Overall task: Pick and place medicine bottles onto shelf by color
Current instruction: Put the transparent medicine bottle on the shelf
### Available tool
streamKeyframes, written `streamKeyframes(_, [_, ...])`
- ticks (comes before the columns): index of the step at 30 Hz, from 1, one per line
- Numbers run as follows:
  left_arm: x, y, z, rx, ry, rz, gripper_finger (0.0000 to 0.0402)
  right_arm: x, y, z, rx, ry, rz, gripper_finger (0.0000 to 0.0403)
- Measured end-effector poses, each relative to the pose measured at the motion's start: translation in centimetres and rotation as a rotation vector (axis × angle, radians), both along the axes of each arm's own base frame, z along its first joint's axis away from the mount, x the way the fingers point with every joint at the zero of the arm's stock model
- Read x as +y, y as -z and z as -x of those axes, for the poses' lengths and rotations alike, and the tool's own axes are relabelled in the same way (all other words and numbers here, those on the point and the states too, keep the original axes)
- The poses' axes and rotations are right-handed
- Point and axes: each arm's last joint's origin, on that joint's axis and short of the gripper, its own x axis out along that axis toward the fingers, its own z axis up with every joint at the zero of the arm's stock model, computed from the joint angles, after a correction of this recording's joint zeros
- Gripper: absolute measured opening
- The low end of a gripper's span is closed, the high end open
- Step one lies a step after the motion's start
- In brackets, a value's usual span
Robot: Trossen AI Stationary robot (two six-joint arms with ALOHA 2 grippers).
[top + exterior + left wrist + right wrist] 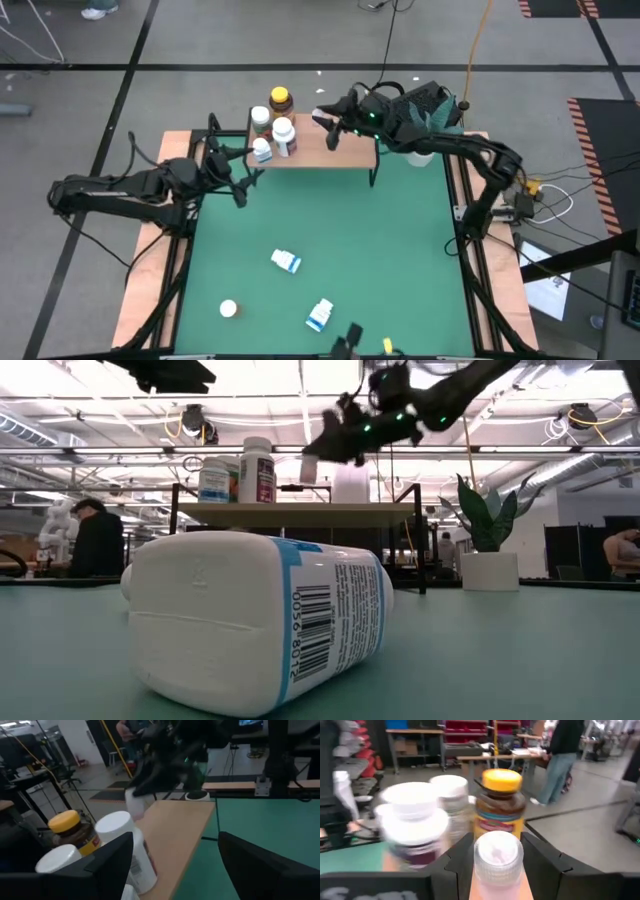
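Right pincer [492, 857] clamped on white bottle [497, 862] over shelf [330, 152]; label hidden. Left pincer [175, 865] open, empty, beside shelf.

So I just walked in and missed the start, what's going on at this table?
The robot is sorting medicine bottles onto the small shelf. The right gripper is shut on a white-capped bottle above the shelf, near the amber bottle and three white bottles already standing there. The left gripper is open beside the shelf's left end, holding nothing. Three more bottles lie on the green mat.
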Motion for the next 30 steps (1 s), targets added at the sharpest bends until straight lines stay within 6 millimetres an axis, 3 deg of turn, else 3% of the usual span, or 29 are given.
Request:
streamKeyframes(5, [0.0,-0.1,0.0,0.004,-0.003,-0.020,0.0285,-3.0,1.2,-1.6,0.016,0.040,-0.034,0.0135])
streamKeyframes(10, [0.1,-0.2,-0.1,-0.003,-0.004,-0.027,0.0287,-4.4,2.1,-2.7,0.006,0.033,-0.090,0.0135])
streamKeyframes(17, [0.1,-0.2,-0.1,-0.002,-0.004,-0.027,0.0287,-5.1,3.9,-3.1,0.030,0.047,-0.133,0.0135])
streamKeyframes(30, [0.2,-0.5,-0.1,-0.024,-0.009,-0.051,0.0281,-5.3,3.8,-3.0,0.016,0.052,-0.150,0.0147])
